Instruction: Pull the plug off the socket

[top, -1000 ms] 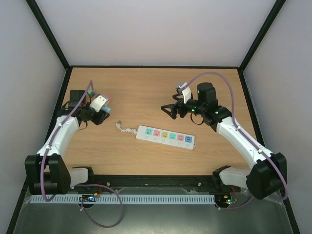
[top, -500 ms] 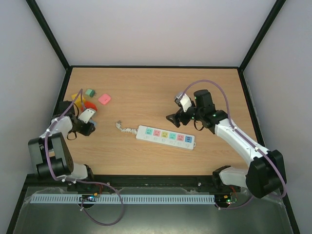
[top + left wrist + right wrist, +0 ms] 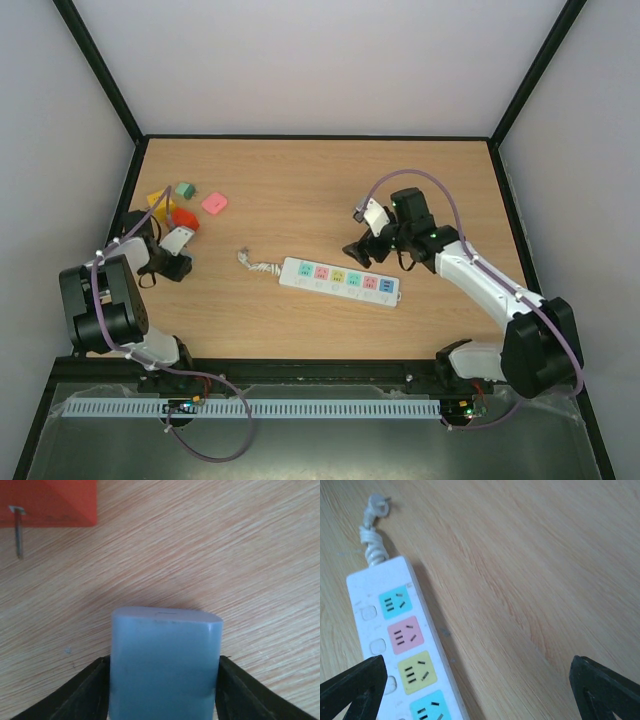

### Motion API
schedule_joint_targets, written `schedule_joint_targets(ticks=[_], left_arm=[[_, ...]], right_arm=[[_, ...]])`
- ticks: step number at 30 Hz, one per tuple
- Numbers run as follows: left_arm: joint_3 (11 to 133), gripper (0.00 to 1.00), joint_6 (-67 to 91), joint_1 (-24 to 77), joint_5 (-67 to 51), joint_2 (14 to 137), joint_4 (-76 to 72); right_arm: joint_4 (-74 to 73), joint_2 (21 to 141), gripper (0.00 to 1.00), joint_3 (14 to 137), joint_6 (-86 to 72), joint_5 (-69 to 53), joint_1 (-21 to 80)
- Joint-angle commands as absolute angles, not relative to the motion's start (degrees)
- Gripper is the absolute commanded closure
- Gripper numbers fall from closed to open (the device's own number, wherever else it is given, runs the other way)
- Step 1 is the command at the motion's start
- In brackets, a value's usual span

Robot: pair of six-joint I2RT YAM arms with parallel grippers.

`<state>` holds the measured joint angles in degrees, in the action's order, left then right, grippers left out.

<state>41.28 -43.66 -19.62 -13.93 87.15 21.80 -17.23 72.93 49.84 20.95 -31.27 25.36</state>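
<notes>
Left tool (image 3: 165, 690) has swung back left pinching the blue plug (image 3: 165, 650), right tool (image 3: 477, 690) spread over the socket (image 3: 402, 645): pull looks done, you release next.

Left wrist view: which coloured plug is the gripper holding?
The pale blue plug, clamped between the two fingers of the left gripper. The orange plug lies free at the upper left, outside the fingers.

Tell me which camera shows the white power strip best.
Top external: the whole power strip lies in view, all six outlet faces and its knotted cord. Right wrist shows only one end closer up, four faces plus the cord. Left wrist shows none of it.
</notes>
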Motion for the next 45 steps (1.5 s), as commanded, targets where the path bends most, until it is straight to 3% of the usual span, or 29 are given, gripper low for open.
schedule_joint_targets(ticks=[1, 2, 6, 24, 38, 41, 45], left_arm=[[40.8, 0.34, -44.7, -20.0, -13.3, 88.2, 21.8], [40.6, 0.24, -44.6, -20.1, -13.3, 87.9, 21.9], [40.6, 0.01, -44.7, -20.0, -14.2, 85.7, 23.3], [44.8, 0.01, -44.5, -19.9, -21.9, 73.1, 32.0], [47.4, 0.01, -42.3, -19.8, -25.4, 66.0, 32.6], [47.2, 0.01, -41.4, -19.8, -26.4, 66.3, 32.6], [47.1, 0.01, -40.9, -19.7, -26.9, 67.2, 32.8]], right_arm=[[-19.7, 74.8, 0.02, 48.8, 25.0, -26.7, 27.7], [-19.8, 75.2, 0.02, 48.6, 25.6, -25.7, 28.4], [-20.4, 78.0, 0.02, 48.3, 28.5, -21.6, 31.2], [-29.7, 93.1, 0.02, 56.3, 37.2, -23.3, 40.4], [-25.6, 99.0, 0.00, 57.7, 33.8, -14.9, 43.5], [-25.1, 99.4, 0.09, 58.2, 31.4, -14.3, 43.4], [-23.1, 99.6, 0.28, 58.4, 28.0, -13.0, 43.0]])
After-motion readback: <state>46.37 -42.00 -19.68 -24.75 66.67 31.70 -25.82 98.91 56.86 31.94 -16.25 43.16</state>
